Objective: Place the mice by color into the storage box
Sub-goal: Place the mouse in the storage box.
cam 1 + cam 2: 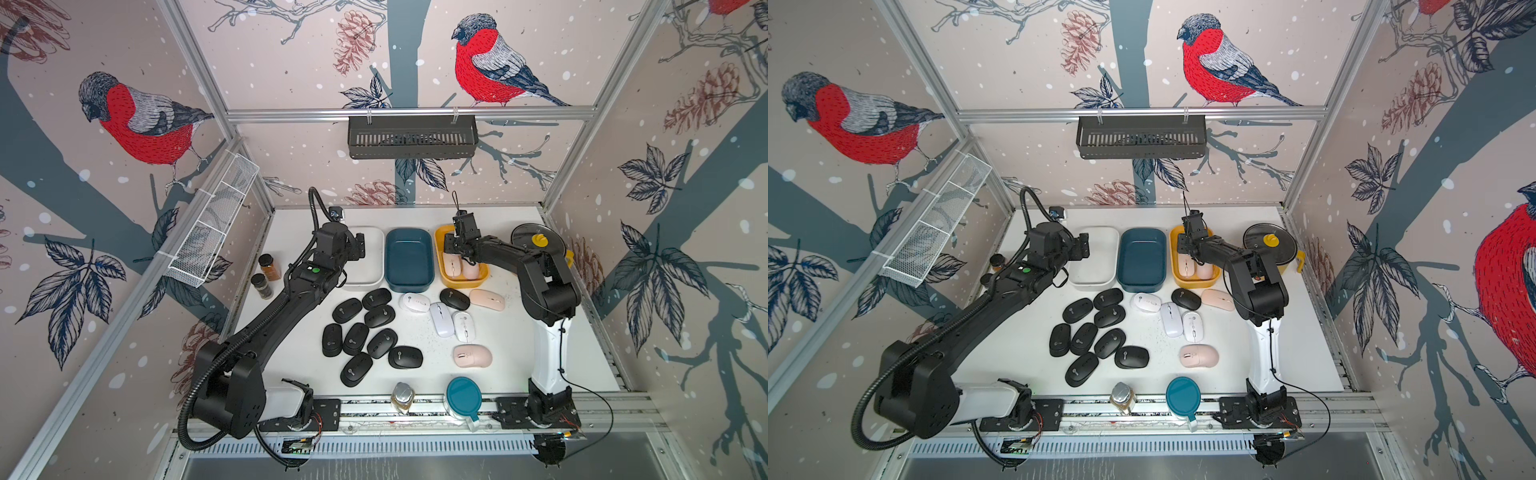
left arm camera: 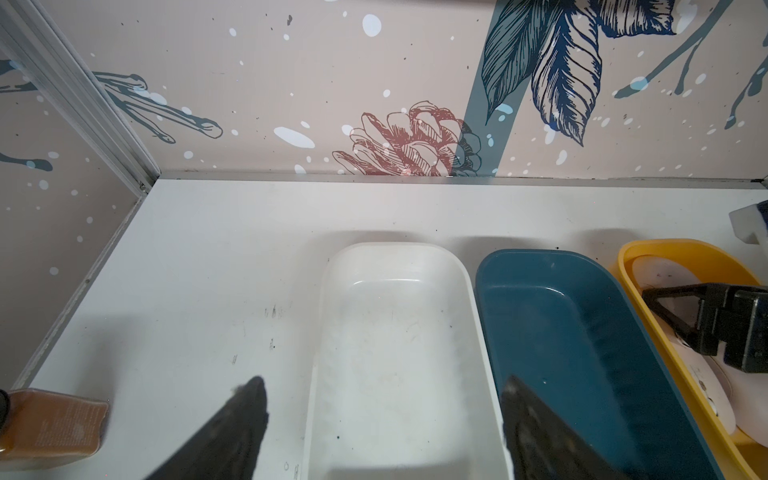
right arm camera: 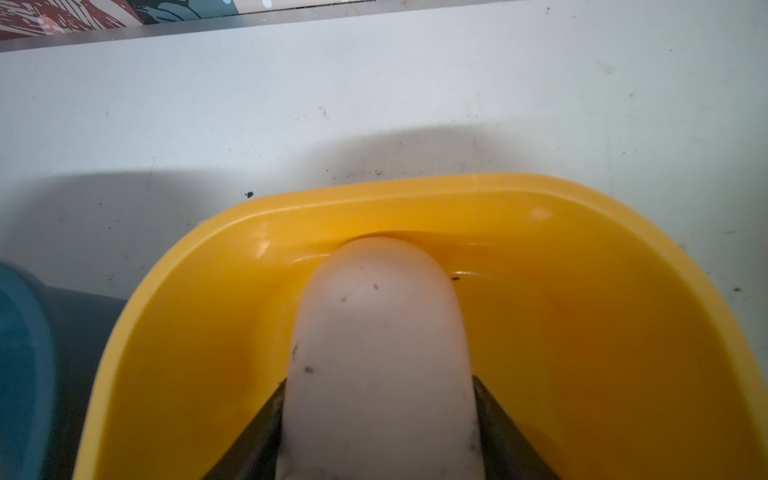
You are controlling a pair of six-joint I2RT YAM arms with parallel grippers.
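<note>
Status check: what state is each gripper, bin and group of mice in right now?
left gripper: open, empty, above the white bin.
right gripper: shut on a pink mouse, inside the yellow bin.
pink mouse: gripped.
white bin: empty.
blue bin: empty.
yellow bin: pink mice inside.
black mice: loose on the table.
white mice: loose on the table.
other pink mice: two loose on the table.

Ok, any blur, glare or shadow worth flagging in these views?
Both top views: sharp, evenly lit. Left wrist: left gripper tips blurred, white bin washed out. Right wrist: held pink mouse soft; yellow bin throws a shadow on the table.
</note>
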